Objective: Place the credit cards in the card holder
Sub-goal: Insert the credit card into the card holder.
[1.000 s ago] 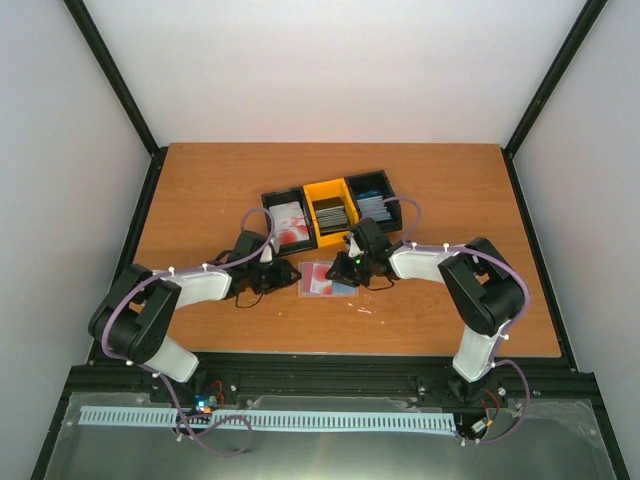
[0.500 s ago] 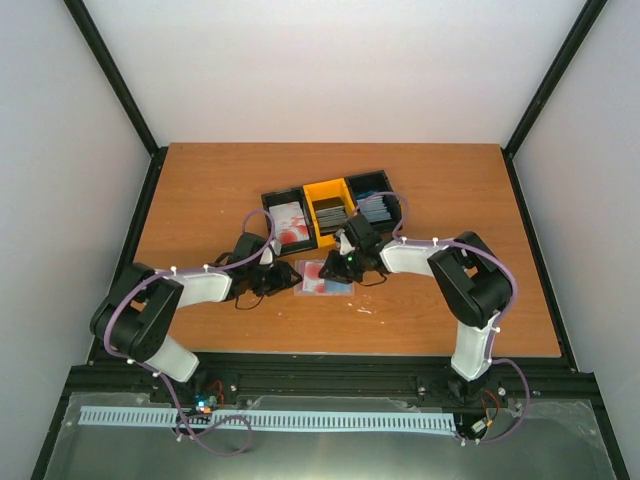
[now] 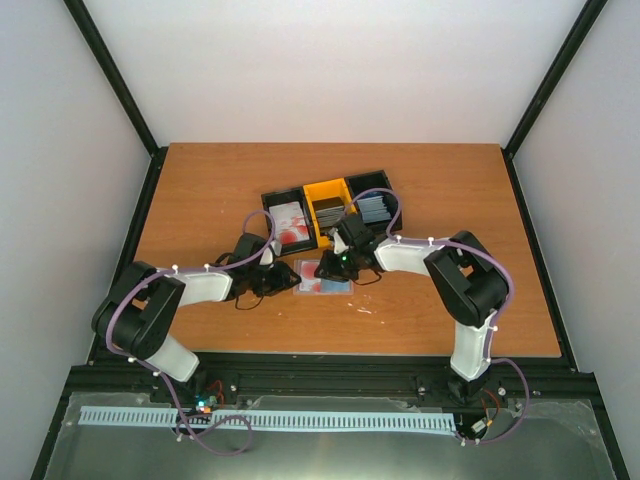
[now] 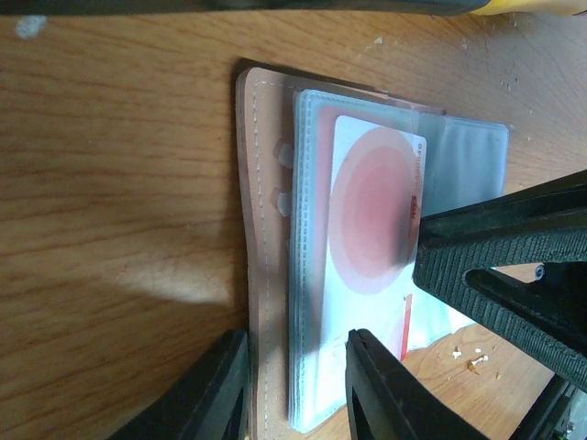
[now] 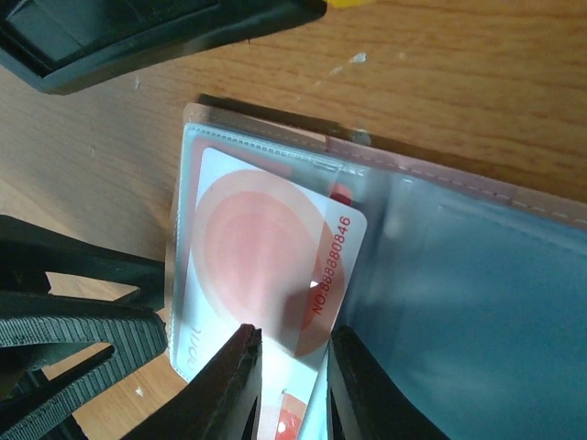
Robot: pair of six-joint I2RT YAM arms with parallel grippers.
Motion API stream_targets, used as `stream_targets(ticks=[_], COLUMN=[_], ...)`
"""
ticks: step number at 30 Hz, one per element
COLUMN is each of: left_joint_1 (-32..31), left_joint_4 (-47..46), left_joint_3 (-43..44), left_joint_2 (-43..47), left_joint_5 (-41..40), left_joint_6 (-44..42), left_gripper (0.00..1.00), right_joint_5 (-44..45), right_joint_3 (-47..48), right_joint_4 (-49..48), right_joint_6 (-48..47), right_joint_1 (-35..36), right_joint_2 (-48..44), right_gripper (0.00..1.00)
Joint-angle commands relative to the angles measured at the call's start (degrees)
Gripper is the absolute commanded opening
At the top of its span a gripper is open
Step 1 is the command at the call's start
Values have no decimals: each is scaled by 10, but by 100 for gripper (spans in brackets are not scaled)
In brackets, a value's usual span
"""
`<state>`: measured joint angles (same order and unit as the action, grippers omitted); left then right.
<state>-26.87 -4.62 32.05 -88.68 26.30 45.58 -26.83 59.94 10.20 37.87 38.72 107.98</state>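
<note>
The card holder [image 3: 340, 283] lies open on the table, with a brown leather cover [image 4: 261, 183] and clear sleeves [image 5: 477, 302]. A white card with a red circle [image 4: 367, 211] [image 5: 257, 238] lies on its left page, partly inside a sleeve. My right gripper [image 3: 327, 268] [image 5: 293, 335] is over that card, jaws narrowly apart, with a fingertip [image 4: 440, 243] at the card's numbered edge. My left gripper [image 3: 287, 280] [image 4: 298, 344] is at the holder's left edge, jaws a little apart. One finger is beside the leather and the other is over the sleeves.
A three-part tray [image 3: 325, 186] stands just behind the holder. It holds white-and-red cards [image 3: 288, 224], dark cards [image 3: 331, 213] and blue cards [image 3: 374, 207]. Its black wall [image 5: 138, 37] is close above the holder. The left gripper's fingers [image 5: 83, 321] are close to the right gripper.
My right gripper has moved slightly left over the holder. The left arm has stayed put, and the holder has slid slightly left.
</note>
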Motion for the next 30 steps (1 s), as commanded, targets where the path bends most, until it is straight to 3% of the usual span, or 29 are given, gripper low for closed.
stream_targets(ticks=[1,11,19,23,30], left_joint_1=[-1,-1,-1,-1,-1], left_joint_4=[5,4,29,51,74], left_joint_3=[-10,-11,-18,-10,-11], left_joint_2=[-4,-2,29,78,187], left_joint_5=[4,3,-50,-87,-165], left_joint_6=[-6,-9,0,-2,-6], left_gripper=[31,32,35,38,46], right_joint_5=[-1,-50,49,36,66], right_joint_3=[20,22,28,-2,-23], right_joint_4=[0,-27,35,-9,17], right_joint_6=[-8,7,6,2,-8], right_joint_1=[7,12,9,5,-1], right_joint_2=[22,37,-28,-91,-164], right_gripper=[22,24,30,37,39])
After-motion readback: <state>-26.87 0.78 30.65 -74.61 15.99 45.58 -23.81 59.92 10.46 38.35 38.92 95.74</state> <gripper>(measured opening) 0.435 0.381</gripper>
